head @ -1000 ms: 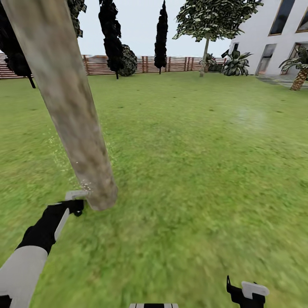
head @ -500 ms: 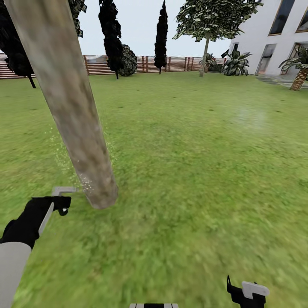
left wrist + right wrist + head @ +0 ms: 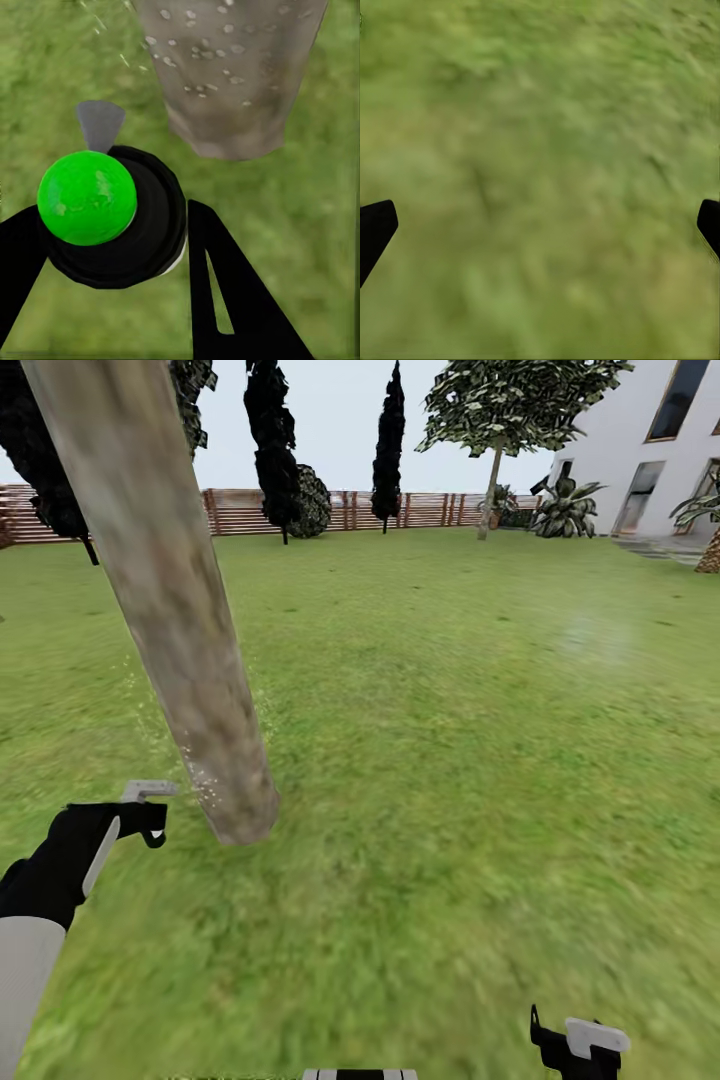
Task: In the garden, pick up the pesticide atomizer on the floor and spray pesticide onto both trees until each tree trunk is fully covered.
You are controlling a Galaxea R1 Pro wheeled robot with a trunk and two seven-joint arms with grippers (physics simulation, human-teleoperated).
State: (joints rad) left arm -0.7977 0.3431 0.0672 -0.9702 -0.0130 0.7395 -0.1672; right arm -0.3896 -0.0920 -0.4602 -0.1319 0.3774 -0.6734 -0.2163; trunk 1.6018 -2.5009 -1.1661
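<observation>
Where the head view looks down over the lawn [image 3: 450,760], a thick pale grey-brown tree trunk [image 3: 170,600] leans across the left side, its foot set in the grass and flecked with pale specks low down. Just beside that foot, on the left, the left end effector [image 3: 140,822] sits at the end of a black and white arm, with the grey nozzle of the pesticide atomizer [image 3: 148,791] poking up above it and aimed toward the trunk. The right end effector [image 3: 575,1045] hangs low at the lower right, well apart from the trunk. Farther back stand slim near-black trees [image 3: 272,430], a leafy green tree [image 3: 515,400] and a brown slatted fence [image 3: 330,510], with a white building [image 3: 650,450] at the right.

In the left wrist view, the atomizer [image 3: 112,217] shows from above: a bright green round cap on a black collar, a grey nozzle pointing at the trunk [image 3: 232,75]. The black fingers [image 3: 225,292] press against it on either side, so the left end effector is clamped on the atomizer. Pale droplets dot the trunk's bark near its base.

In the right wrist view, blurred grass [image 3: 540,180] lies below, and the two black fingertips [image 3: 375,229] stand far apart at the picture's edges, spread wide with nothing between them.
</observation>
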